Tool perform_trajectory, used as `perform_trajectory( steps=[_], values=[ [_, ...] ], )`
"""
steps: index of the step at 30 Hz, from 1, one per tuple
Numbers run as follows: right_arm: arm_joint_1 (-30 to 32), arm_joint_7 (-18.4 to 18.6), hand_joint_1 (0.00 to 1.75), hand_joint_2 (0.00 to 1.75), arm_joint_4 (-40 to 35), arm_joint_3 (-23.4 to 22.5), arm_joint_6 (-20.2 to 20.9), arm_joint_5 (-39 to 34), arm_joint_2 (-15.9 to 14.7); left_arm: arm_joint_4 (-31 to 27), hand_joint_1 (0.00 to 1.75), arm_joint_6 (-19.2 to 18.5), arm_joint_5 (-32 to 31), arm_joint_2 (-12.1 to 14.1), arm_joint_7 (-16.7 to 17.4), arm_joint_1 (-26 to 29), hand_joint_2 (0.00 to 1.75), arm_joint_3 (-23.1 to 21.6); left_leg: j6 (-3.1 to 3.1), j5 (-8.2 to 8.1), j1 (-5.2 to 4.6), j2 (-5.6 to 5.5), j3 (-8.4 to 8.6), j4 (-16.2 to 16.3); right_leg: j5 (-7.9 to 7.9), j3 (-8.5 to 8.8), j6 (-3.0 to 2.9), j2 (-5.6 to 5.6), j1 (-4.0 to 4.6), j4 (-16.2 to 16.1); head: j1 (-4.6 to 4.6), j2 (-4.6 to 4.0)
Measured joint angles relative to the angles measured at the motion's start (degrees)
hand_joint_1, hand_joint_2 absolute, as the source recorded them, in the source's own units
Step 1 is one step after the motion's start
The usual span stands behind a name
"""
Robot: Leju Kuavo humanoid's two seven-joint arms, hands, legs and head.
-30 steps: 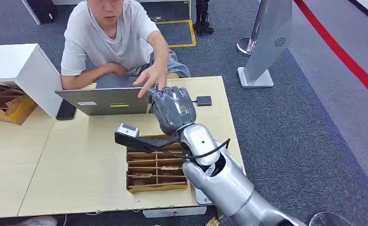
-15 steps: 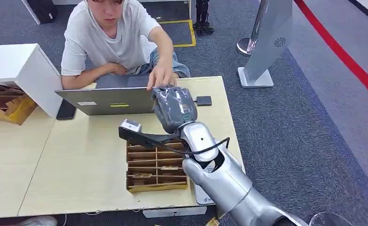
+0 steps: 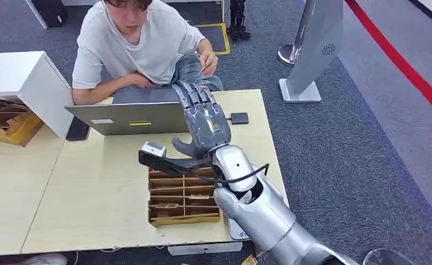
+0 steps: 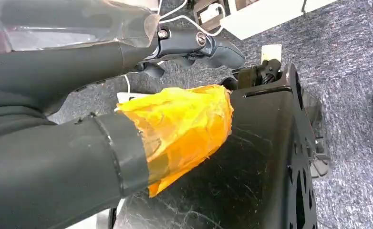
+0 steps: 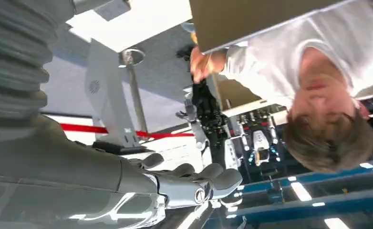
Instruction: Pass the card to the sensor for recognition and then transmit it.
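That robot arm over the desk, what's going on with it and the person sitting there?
The robot's right hand is stretched out over the wooden table, fingers spread and holding nothing, reaching toward a seated person behind a laptop. That person's hand is raised near their chest and seems to pinch something small, possibly the card; it is too small to be sure. A cardboard divider tray lies under the arm, and a small black device sits beside the hand.

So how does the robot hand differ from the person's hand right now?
The robot hand is grey and stretched open above the laptop, holding nothing. The person's hand is drawn back toward the chest, fingers curled, seemingly pinching something small; I cannot tell what. The robot hand reaches out over the table, while the person's hand is lifted beyond its far edge. Both are raised in the air.
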Motion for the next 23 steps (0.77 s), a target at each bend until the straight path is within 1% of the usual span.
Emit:
perform_trajectory(
  steps=[2,5,11,17,23],
  values=[
    [0.62,-0.85,0.00,0.00,-0.84,-0.20,-0.72,-0.72,0.02,0.00,0.00,0.09,0.09,0.00,0.09,0.00,0.00,0.00,0.00,0.00,0.00,0.00,0.00,0.00,0.00,0.00,0.00,0.00,0.00,0.00,-0.02,0.00],
    [3.60,-3.64,0.00,0.00,-6.80,-0.31,-2.33,-4.37,0.00,0.00,0.00,0.52,0.81,0.02,0.66,0.02,0.00,0.00,-0.01,-0.01,0.00,0.00,-0.01,0.00,-0.02,-0.02,-0.01,0.00,0.00,0.00,0.00,0.00],
    [7.08,-7.54,0.00,0.00,-14.15,-0.42,-2.69,-11.81,-0.33,0.00,0.00,1.05,1.36,0.07,1.18,0.09,0.00,0.00,-0.01,-0.01,0.00,0.00,-0.01,-0.01,-0.03,-0.03,-0.01,0.00,0.00,0.00,-0.02,0.00],
    [11.27,-10.91,0.00,0.00,-22.15,-0.13,-3.17,-16.77,-1.44,0.00,0.00,1.42,2.01,0.11,1.79,0.12,0.00,0.00,-0.01,-0.02,0.00,0.00,-0.02,0.00,-0.02,-0.03,-0.01,0.00,0.00,0.00,-0.02,0.00],
    [13.46,-11.56,0.00,0.00,-26.45,0.48,-3.19,-17.86,-2.60,0.00,0.00,1.51,2.23,0.15,1.90,0.13,0.00,0.00,-0.01,-0.02,0.00,0.00,-0.03,-0.01,-0.03,-0.04,-0.01,0.00,0.00,0.00,-0.02,0.00]
  ],
)
